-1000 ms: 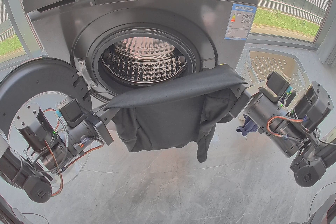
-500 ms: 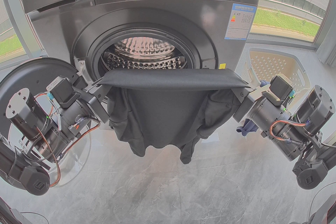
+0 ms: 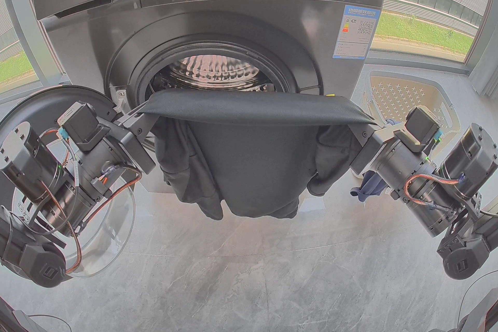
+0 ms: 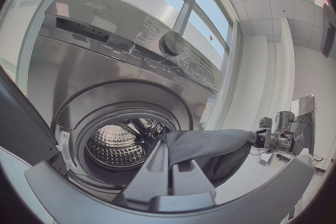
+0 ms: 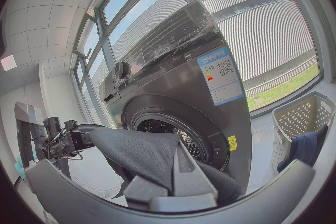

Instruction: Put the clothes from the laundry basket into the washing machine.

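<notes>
black shirt [image 3: 254, 162] taut between left tool [image 3: 139, 117], right tool [image 3: 364, 130]; seemingly just before washing machine [image 3: 311, 27]

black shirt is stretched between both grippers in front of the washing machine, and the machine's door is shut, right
No: the door is open, swung out to the robot's left, and the head view shows the drum through the opening. The rest stands: the black shirt is stretched between the left gripper and the right gripper in front of the washing machine.
</notes>
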{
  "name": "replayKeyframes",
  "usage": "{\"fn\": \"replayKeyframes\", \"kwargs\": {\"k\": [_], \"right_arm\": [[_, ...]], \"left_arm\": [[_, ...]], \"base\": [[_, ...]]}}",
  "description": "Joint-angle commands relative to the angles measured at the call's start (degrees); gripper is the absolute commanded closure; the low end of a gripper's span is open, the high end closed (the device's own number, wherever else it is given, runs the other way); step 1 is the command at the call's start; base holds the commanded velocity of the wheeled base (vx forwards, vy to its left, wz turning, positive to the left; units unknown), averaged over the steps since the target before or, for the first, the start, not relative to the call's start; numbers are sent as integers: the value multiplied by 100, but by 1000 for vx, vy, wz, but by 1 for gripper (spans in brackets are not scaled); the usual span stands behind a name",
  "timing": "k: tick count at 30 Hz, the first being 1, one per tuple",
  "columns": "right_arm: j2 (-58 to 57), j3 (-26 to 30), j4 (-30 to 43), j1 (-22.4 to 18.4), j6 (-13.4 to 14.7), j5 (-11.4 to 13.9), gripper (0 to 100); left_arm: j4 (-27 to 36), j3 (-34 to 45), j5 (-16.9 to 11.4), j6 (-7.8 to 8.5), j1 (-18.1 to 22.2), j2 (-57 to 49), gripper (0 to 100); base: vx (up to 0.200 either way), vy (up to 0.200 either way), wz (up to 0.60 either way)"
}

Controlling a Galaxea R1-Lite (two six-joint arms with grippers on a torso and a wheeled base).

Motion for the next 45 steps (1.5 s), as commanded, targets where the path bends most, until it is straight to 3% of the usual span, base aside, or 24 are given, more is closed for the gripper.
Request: {"fn": "replayKeyframes", "kwargs": {"k": [1, 7, 12, 13, 15, 26, 39, 45], "right_arm": [[-30, -15, -1, 2, -5, 3, 100], [-22, 196, 25, 11, 12, 21, 100], [93, 1004, 87, 116, 30, 135, 100], [128, 1057, 78, 116, 30, 144, 0], [436, 1321, 52, 187, 12, 258, 0], [1060, 1795, 140, 986, 4, 284, 0], [2466, -103, 61, 1039, -31, 284, 0], [3037, -824, 61, 837, -58, 293, 0]], "left_arm": [[-8, 11, -38, -1, -24, -54, 100], [0, 81, -153, 8, -376, -28, 100], [53, 108, -267, 113, -754, -2, 100], [62, 99, -267, 131, -754, 7, 100], [71, 99, -267, 166, -797, 77, 100], [-17, 64, -223, 149, -824, 227, 100], [-35, 81, -232, 149, -964, 165, 100], [-149, 28, -258, 149, -1026, 148, 100]], "base": [[0, 0, 0], [0, 0, 0], [0, 0, 0], [0, 0, 0], [0, 0, 0], [0, 0, 0], [0, 0, 0], [0, 0, 0]]}}
